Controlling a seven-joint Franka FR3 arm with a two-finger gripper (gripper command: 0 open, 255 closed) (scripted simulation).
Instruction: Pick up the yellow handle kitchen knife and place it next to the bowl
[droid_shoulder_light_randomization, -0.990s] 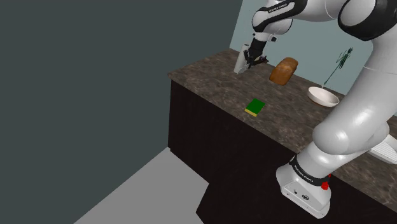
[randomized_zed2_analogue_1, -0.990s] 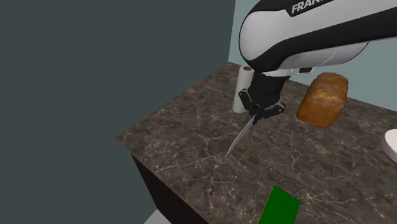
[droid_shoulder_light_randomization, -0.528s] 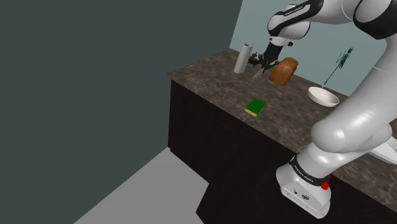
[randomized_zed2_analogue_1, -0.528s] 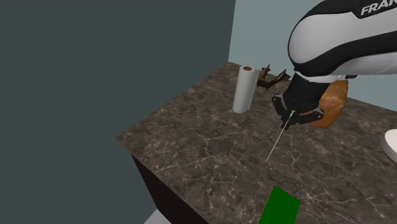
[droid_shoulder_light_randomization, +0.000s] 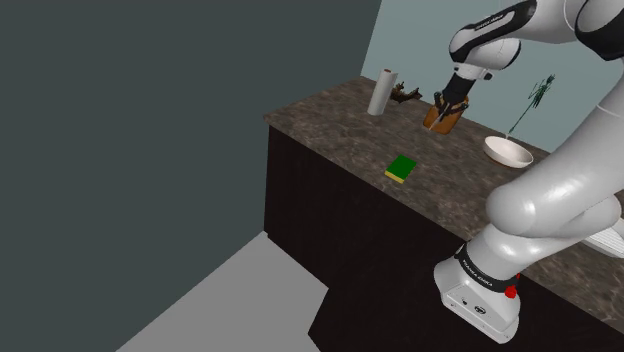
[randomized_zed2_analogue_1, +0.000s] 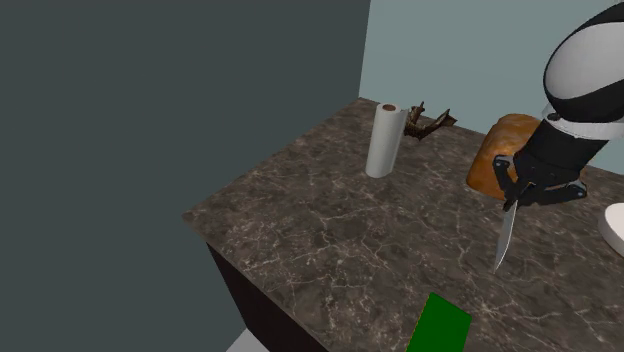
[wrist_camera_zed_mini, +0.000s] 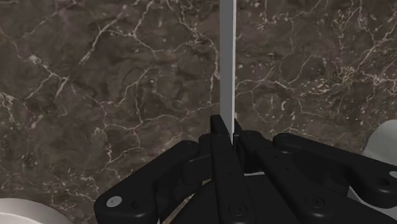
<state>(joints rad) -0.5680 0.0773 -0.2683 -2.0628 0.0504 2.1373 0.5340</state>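
On dark marbled worktop (randomized_zed2_analogue_1: 330, 230) | white paper roll (randomized_zed2_analogue_1: 385, 140) upright | green block (randomized_zed2_analogue_1: 437, 325) lying flat | brown loaf (randomized_zed2_analogue_1: 495, 150) | gripper (randomized_zed2_analogue_1: 522, 190) clamped on knife (randomized_zed2_analogue_1: 505, 235), grey blade pointing down, just beside loaf | white bowl (randomized_zed2_analogue_1: 612, 228), inside plain white

Soft, even light falls on the veined top of the desk (droid_shoulder_light_randomization: 340, 120), moderately bright in every view. Below the desk's edge its front (droid_shoulder_light_randomization: 330, 210) is nearly black. Above the desk the white arm (droid_shoulder_light_randomization: 560, 190) shades gently to grey, and the knife (wrist_camera_zed_mini: 227, 63) blade is a flat pale grey.
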